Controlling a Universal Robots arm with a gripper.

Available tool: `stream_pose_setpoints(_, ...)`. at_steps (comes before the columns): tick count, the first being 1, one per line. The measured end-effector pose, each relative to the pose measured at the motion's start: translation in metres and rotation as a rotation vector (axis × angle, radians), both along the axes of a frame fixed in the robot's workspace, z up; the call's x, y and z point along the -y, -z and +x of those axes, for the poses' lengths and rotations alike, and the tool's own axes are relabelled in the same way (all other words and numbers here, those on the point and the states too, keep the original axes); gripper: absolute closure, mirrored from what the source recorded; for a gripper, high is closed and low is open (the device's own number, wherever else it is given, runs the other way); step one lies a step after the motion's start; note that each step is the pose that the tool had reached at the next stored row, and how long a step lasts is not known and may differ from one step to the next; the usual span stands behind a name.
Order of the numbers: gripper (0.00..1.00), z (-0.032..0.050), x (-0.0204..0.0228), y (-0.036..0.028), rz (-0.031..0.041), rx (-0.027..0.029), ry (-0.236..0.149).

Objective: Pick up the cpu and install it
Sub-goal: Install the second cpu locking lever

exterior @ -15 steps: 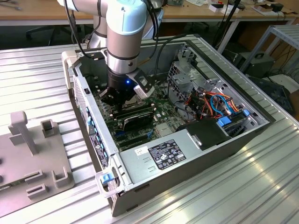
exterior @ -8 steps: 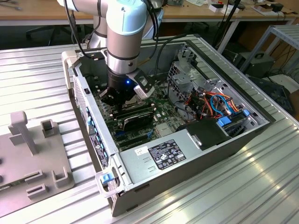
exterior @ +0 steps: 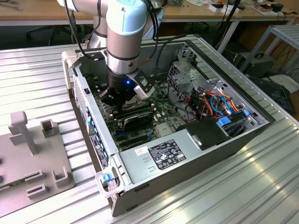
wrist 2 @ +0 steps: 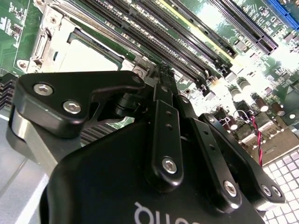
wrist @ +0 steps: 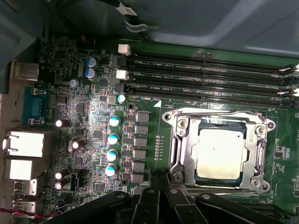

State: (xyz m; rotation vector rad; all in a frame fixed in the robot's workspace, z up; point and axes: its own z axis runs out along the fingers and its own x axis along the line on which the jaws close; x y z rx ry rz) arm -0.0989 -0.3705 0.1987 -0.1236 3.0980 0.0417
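- The open computer case [exterior: 196, 158] lies on its side on a ribbed metal table [exterior: 37, 70], and the arm [exterior: 124, 32] reaches down into it from above; the arm's body hides much of the board beneath it in the exterior view.
- The green motherboard [wrist: 84, 121] fills the floor of the case. In the first wrist view it is cut off at the right and the bottom, and the case wall shadows the part beyond the long black memory slots [wrist: 210, 74].
- The socket [wrist: 219, 149], a square metal frame with screws at its corners, sits just beside the memory slots, its near edge partly covered by the gripper's black links.
- The cpu [wrist: 218, 153] lies flat inside the socket frame, dull silver top facing up. It is nearly square, so no long axis can be told; its sides run parallel to the frame and to the memory slots. In the second wrist view it shows as a pale patch [wrist 2: 88, 60], washed out by glare and partly hidden behind a black link.
- The gripper [wrist: 158, 179] hangs just beside the socket, close above the board. Its fingers [wrist 2: 164, 81] are drawn together with no visible gap and nothing between them; the tips themselves are hard to make out against the dark slots.
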Motion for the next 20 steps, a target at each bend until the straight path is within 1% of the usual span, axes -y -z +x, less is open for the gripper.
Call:
stream_pose_setpoints(4,0.89,0.0,0.0,0.0025,-0.0004,-0.0001,-0.001)
stream_pose_setpoints(11,0.89,-0.0001,-0.0001,0.0025,-0.0006,-0.0001,-0.001)
stream_pose_setpoints(12,0.89,0.0,-0.0005,0.0017,-0.0014,-0.0005,-0.001)
stream_pose_setpoints(14,0.89,0.0,-0.0014,0.0002,0.0005,0.0004,-0.001)
stream_pose_setpoints(15,0.89,0.0002,-0.0021,-0.002,0.0017,0.0012,-0.001)
stream_pose_setpoints(17,0.89,0.0002,-0.0022,-0.0057,0.0001,0.0004,-0.002)
stream_pose_setpoints(20,0.89,0.0001,-0.0023,-0.0071,0.0003,0.0005,-0.001)
